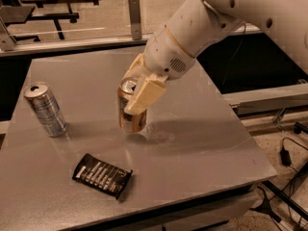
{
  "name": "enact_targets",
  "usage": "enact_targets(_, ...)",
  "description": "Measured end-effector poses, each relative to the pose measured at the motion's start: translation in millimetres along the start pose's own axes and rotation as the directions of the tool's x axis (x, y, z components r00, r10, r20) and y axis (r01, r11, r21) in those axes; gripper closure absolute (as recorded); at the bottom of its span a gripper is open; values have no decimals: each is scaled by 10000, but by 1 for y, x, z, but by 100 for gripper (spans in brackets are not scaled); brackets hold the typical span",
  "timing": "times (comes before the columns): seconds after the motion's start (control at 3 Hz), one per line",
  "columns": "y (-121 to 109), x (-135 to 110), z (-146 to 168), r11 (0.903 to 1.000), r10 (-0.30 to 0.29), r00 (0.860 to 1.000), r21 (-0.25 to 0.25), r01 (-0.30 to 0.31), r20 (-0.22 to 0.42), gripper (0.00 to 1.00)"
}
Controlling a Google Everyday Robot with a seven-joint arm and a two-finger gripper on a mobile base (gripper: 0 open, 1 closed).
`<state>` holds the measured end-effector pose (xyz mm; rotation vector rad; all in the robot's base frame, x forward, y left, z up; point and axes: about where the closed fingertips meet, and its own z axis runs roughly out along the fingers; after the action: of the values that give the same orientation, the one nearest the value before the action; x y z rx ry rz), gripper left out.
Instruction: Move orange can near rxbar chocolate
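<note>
Three things are seen on a square grey surface (207,143): an orange can (131,123), a taller silver-blue can (45,109) and an rxbar chocolate (102,175).

The orange can is found near the middle of the surface, roughly upright, with its silver top (127,85) partly shown. It is clasped by the pincer (134,96), whose cream-coloured fingers (145,93) are closed against the can's upper half, one lying across the side facing the camera and the other behind it. Only the can's lower part and a piece of its top are left uncovered. Whether the can's base is touching the surface or raised just off it cannot be told; a soft shadow is cast just to the right of the base.

The pincer is carried by a thick white arm (207,23) that is reached in from the upper right corner.

The rxbar chocolate is laid flat near the front edge, to the front left of the orange can and apart from it. Its black wrapper with rows of white text is turned at an angle.

The silver-blue can is stood upright by the left edge, well apart from the orange can.

Beyond the far edge, a metal post (135,17) is seen.
</note>
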<state>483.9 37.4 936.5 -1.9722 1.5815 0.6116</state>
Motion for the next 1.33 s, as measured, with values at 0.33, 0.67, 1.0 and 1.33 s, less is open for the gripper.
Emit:
enact_targets(0.33, 20, -3, 15, 9980, -573, 9979, -273, 565, -317, 100)
enact_targets(0.67, 28, -3, 21, 9953, -898, 9944, -419, 875, -564, 100)
enact_targets(1.0, 37, -1, 27, 9919, -1108, 9909, -708, 1055, -758, 82)
enact_targets(1.33, 42, 0, 30, 9888, -1196, 9898, -987, 1117, -776, 59)
